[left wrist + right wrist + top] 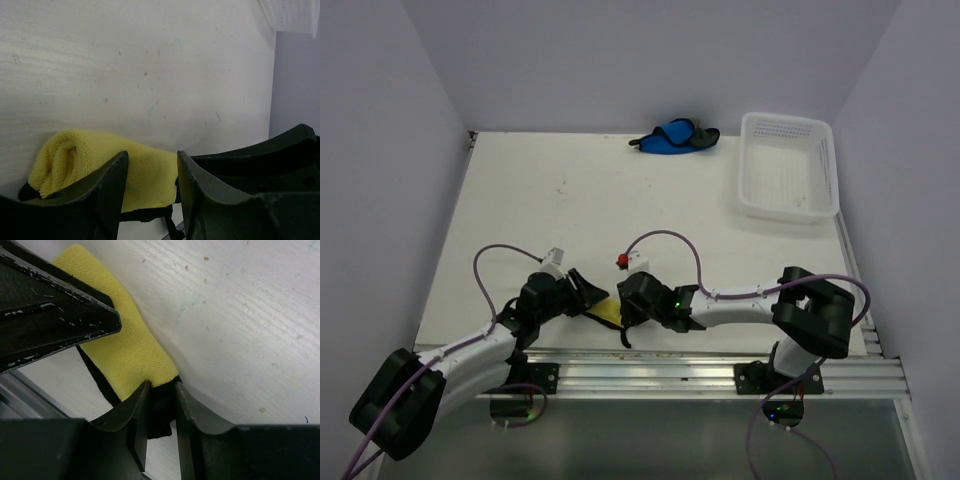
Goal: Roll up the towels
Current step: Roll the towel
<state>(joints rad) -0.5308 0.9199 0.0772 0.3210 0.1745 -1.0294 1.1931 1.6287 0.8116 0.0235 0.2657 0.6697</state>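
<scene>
The yellow towel (pixel 607 311) lies partly rolled near the table's front edge, between my two grippers. In the left wrist view the yellow towel (pixel 75 160) shows a rolled end at the left and its dark edging below. My left gripper (pixel 151 155) stands open, its fingers astride the towel's flat part. In the right wrist view my right gripper (pixel 162 385) is part open around the dark-edged end of the yellow towel (pixel 125 350). The left gripper's finger (pixel 50 315) crosses above it. The blue towel (pixel 672 137) lies bunched at the far edge, away from both grippers.
A white perforated basket (pixel 788 210) stands at the back right corner. A metal rail (pixel 700 365) runs along the near edge just in front of the yellow towel. Walls close the table on the left, back and right.
</scene>
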